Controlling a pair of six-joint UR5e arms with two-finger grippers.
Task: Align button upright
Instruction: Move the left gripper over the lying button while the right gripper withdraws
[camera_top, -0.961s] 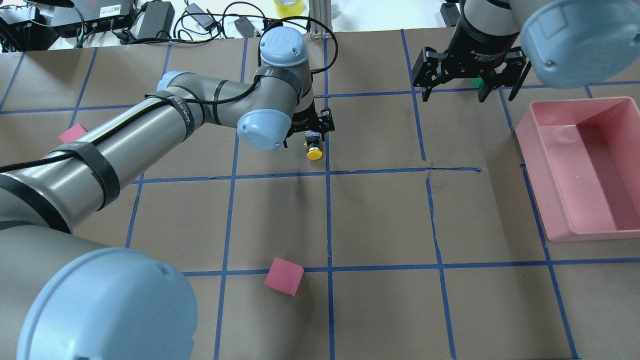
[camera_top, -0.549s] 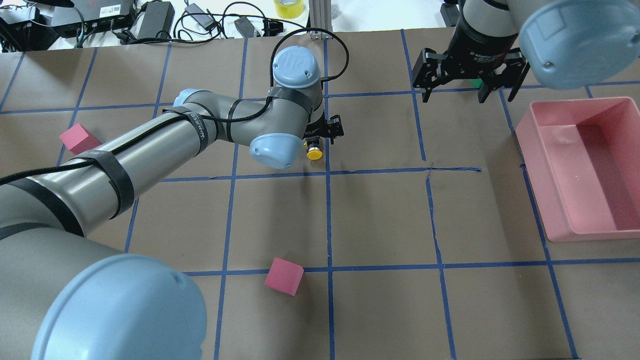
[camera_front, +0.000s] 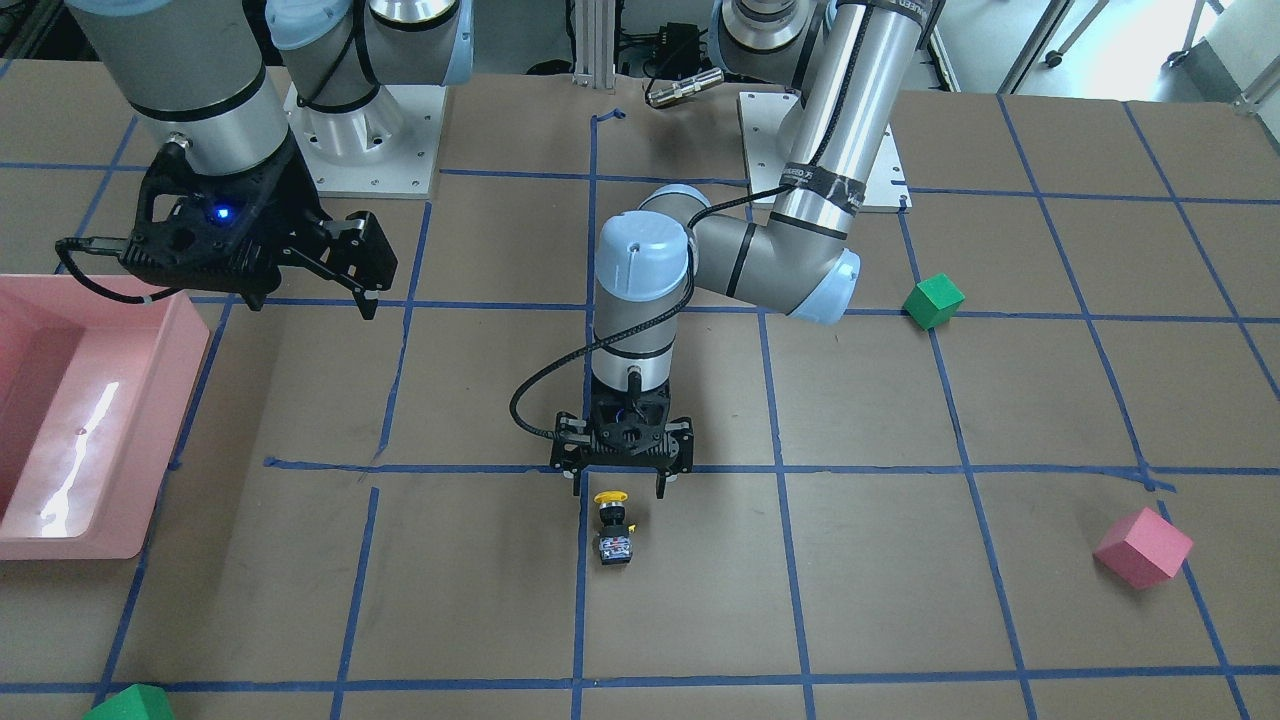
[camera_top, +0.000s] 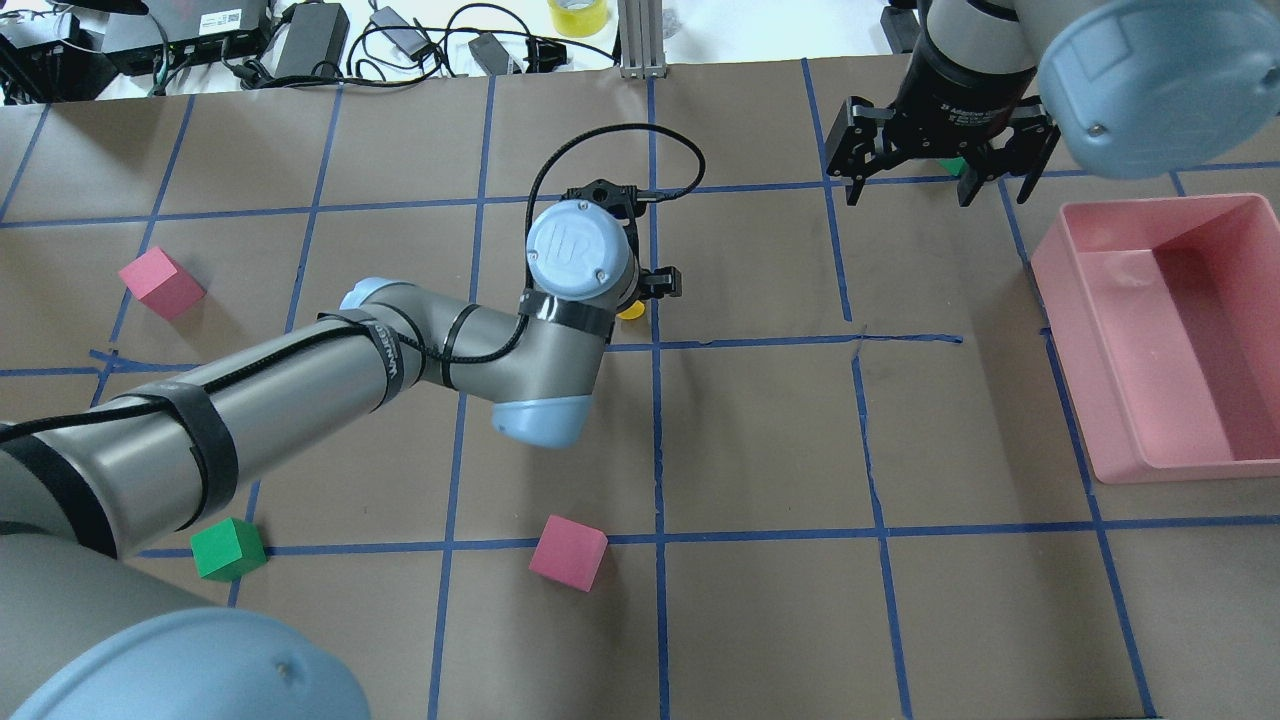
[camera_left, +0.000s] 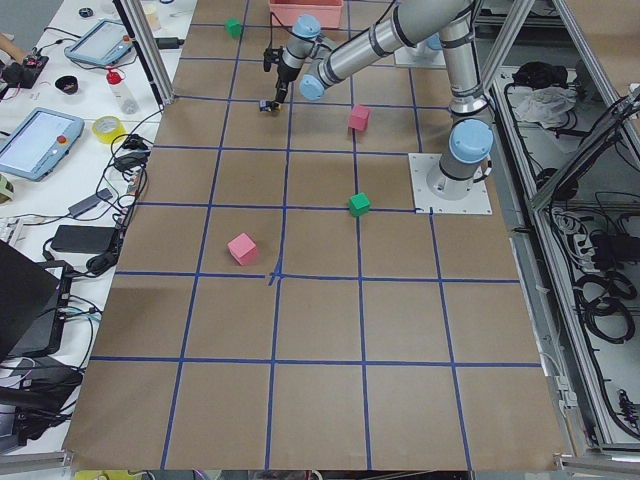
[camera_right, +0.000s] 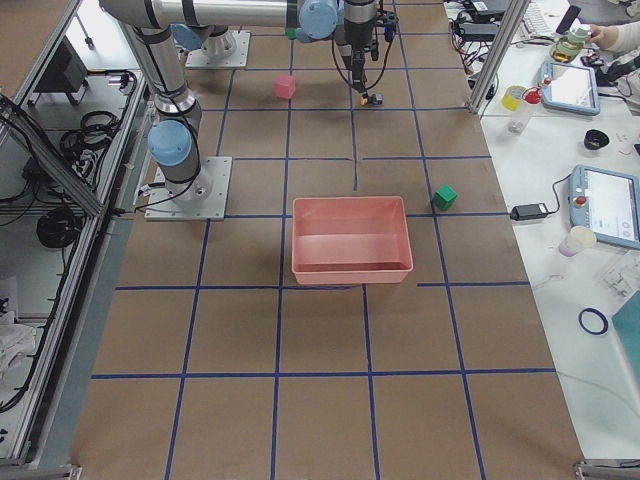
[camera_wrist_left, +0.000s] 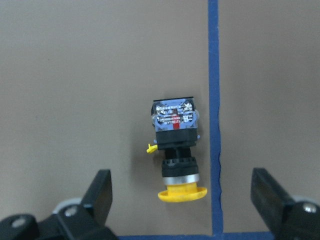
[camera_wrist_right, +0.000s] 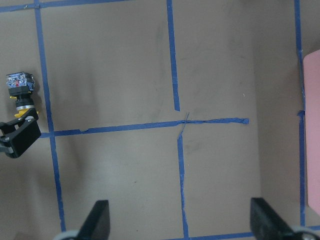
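The button (camera_front: 612, 525) lies on its side on the brown table; its yellow cap points toward the robot and its blue and black base points away. In the left wrist view the button (camera_wrist_left: 176, 150) lies between and just ahead of the spread fingers. My left gripper (camera_front: 620, 490) is open and empty, hovering over the cap end. In the overhead view the left wrist hides all but a sliver of the yellow cap (camera_top: 631, 312). My right gripper (camera_top: 935, 190) is open and empty, far off at the table's far right. The button also shows in the right wrist view (camera_wrist_right: 19, 90).
A pink bin (camera_top: 1070, 370) stands at the right. Pink cubes (camera_top: 160, 283) (camera_top: 568, 552) and a green cube (camera_top: 228, 548) lie on the left and near side. Another green cube (camera_top: 950, 165) sits beyond the right gripper. Blue tape lines grid the table.
The left arm has swung and turned its wrist, so the wrist now covers the button from above. The button has not moved. The right arm is still.
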